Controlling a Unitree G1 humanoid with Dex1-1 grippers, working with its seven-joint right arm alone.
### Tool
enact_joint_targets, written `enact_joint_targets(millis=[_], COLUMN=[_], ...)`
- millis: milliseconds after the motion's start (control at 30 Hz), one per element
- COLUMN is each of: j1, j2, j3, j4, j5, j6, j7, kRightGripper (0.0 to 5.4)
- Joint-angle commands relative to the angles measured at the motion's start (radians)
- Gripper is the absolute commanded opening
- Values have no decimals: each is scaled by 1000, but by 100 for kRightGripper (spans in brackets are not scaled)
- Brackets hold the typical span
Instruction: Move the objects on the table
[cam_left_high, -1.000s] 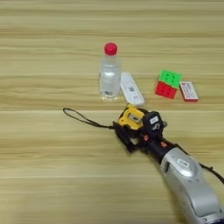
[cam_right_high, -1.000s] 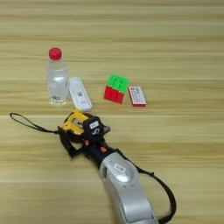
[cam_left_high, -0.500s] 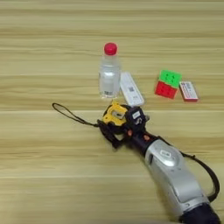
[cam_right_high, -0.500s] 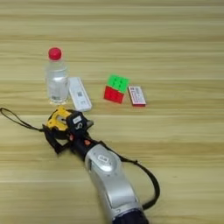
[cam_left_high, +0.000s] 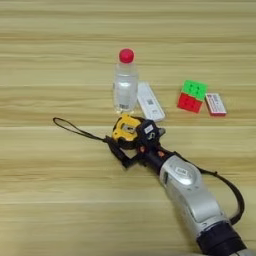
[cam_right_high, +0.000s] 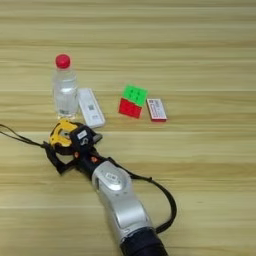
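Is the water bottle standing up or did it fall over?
Standing up. The bottle sits on its base on the table, red cap on top.

The right gripper (cam_right_high: 64, 146) is closed around the yellow-black tape measure (cam_right_high: 62, 135), whose black strap (cam_right_high: 15, 134) trails off the left edge. Just behind stand the clear bottle (cam_right_high: 65, 92) and the flat white device (cam_right_high: 91, 107), touching or nearly so. Further right, the red-green cube (cam_right_high: 133, 101) sits by a small red-edged white card (cam_right_high: 156, 109) on the wooden table (cam_right_high: 200, 60)

Stereo head pair, looking down, shared table (cam_left_high: 60, 210).
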Motion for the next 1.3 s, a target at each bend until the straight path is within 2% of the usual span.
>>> enact_joint_targets(millis=[33, 200, 400, 500, 600, 800, 1067, 1300], j1=[-20, 44, 164, 209, 174, 36, -34, -50], j2=[1, -34, -84, -99, -66, -17, 3, 23], j3=[-7, -23, -71, -143, -238, -289, -297, -282], j4=[-100, -246, -471, -566, -528, -369, -293, -259], j5=[-10, -25, 2, 30, 30, 31, 4, -4], j6=[-35, -44, -55, -92, -128, -149, -266, -296], j7=[-22, -39, -45, -78, -179, -276, -328, -342], kRightGripper=[539, 539, 539, 539, 539, 539, 539, 539])
